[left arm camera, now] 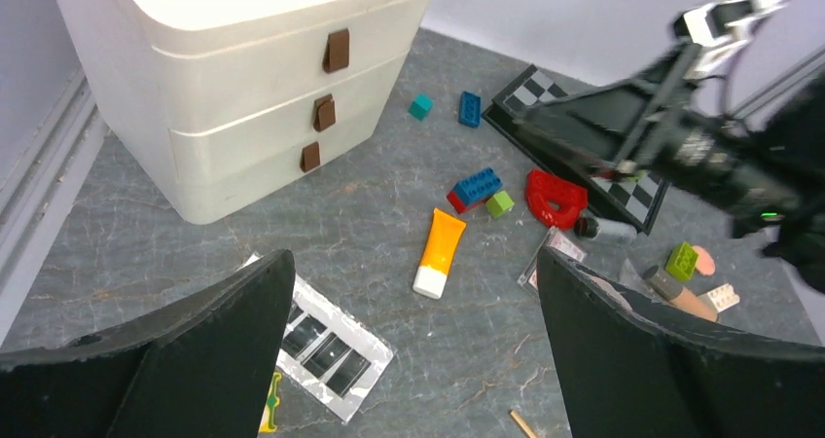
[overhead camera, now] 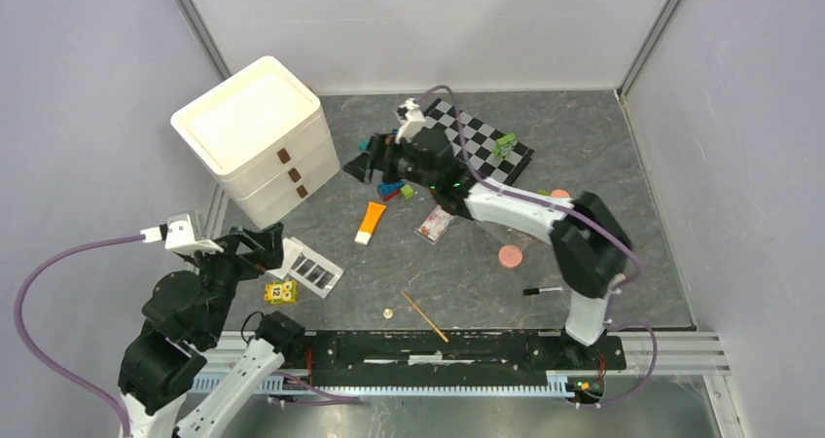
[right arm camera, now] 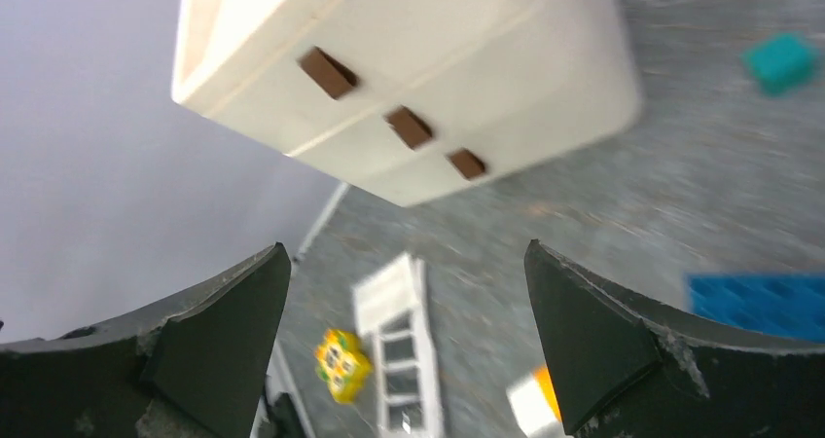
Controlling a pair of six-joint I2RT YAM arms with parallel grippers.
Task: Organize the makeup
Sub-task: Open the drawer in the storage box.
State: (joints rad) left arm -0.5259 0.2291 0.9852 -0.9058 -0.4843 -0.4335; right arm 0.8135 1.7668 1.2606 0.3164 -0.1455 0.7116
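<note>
Makeup (overhead camera: 370,222) lies scattered on the table (overhead camera: 603,156); the white palette (overhead camera: 313,270) sits just beside the left gripper (overhead camera: 263,245). Left wrist: jaws spread, empty, above palette and orange tube (left arm camera: 440,253). Right wrist: right gripper (right arm camera: 407,253) spread, empty, facing white drawers (right arm camera: 389,78)

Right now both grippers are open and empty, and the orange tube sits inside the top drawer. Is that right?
No. The tube is not in a drawer: it lies on the table in front of the drawer unit, whose drawers are all shut, as the left wrist view shows. The left gripper and right gripper are open and empty.
</note>
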